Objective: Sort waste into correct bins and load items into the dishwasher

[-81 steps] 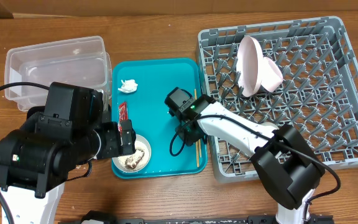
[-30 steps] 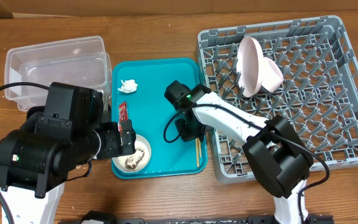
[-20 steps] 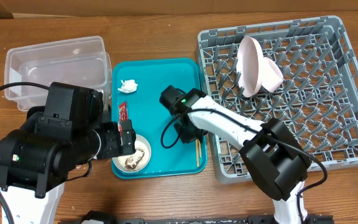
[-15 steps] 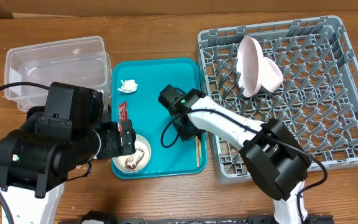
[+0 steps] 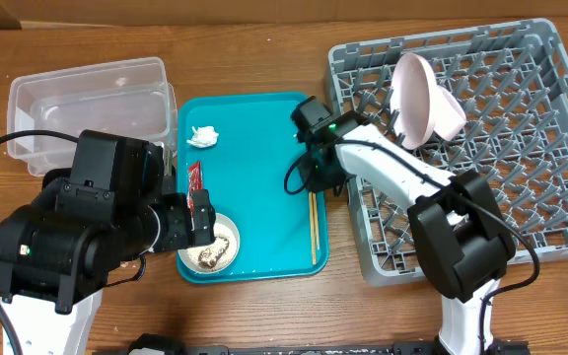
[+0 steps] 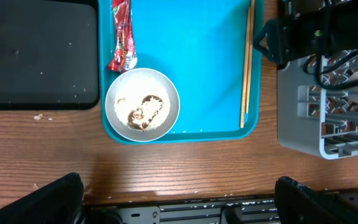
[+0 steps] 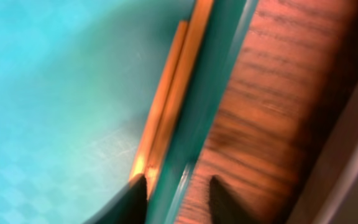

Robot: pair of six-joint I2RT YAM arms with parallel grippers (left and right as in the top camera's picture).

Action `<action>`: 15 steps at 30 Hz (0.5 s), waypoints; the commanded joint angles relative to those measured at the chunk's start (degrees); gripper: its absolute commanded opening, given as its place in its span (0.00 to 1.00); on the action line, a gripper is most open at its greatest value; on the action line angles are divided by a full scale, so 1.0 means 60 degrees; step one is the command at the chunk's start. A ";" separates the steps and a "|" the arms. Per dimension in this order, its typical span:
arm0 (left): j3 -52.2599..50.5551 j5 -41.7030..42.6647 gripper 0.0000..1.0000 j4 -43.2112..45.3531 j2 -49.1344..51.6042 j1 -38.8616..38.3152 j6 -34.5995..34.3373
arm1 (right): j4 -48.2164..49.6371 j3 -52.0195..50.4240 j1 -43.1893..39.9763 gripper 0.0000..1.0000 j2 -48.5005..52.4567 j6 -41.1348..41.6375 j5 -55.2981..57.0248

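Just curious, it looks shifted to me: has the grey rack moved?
Yes. The grey dish rack has slid rightward in the overhead view, away from the teal tray, which stayed put.

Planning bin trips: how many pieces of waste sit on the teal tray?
3: white tissue in the teal tray's far-left corner, red snack wrapper along its left edge, food scraps inside the white bowl.

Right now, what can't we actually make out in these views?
Black tray: the left arm covers it overhead; the left wrist view crops it.
Right gripper: the right arm hides the jaws overhead; the right wrist view is blurred, so grip unclear.
Item behind the plate: the plate hides most of it overhead; cup or bowl unclear.
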 commanded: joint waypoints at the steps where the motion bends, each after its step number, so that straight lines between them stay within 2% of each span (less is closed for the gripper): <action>1: 0.0120 -0.0127 1.00 0.0011 0.0011 -0.0036 0.0149 | -0.0087 0.0208 -0.0331 0.50 -0.0044 -0.0455 -0.0004; 7: 0.0120 -0.0127 1.00 0.0015 0.0011 -0.0036 0.0149 | -0.0623 0.0688 -0.0033 0.50 -0.0270 -0.0444 -0.0514; 9: 0.0120 -0.0127 1.00 0.0015 0.0011 -0.0036 0.0149 | -0.0725 0.0688 0.0135 0.31 -0.0277 -0.0441 -0.0743; 11: 0.0120 -0.0127 1.00 0.0015 0.0011 -0.0036 0.0149 | -0.0882 0.0688 0.0339 0.22 -0.0273 -0.0382 -0.0769; 15: 0.0120 -0.0127 1.00 0.0015 0.0011 -0.0036 0.0149 | -0.0984 0.0685 0.0641 0.28 -0.0262 -0.0262 -0.0718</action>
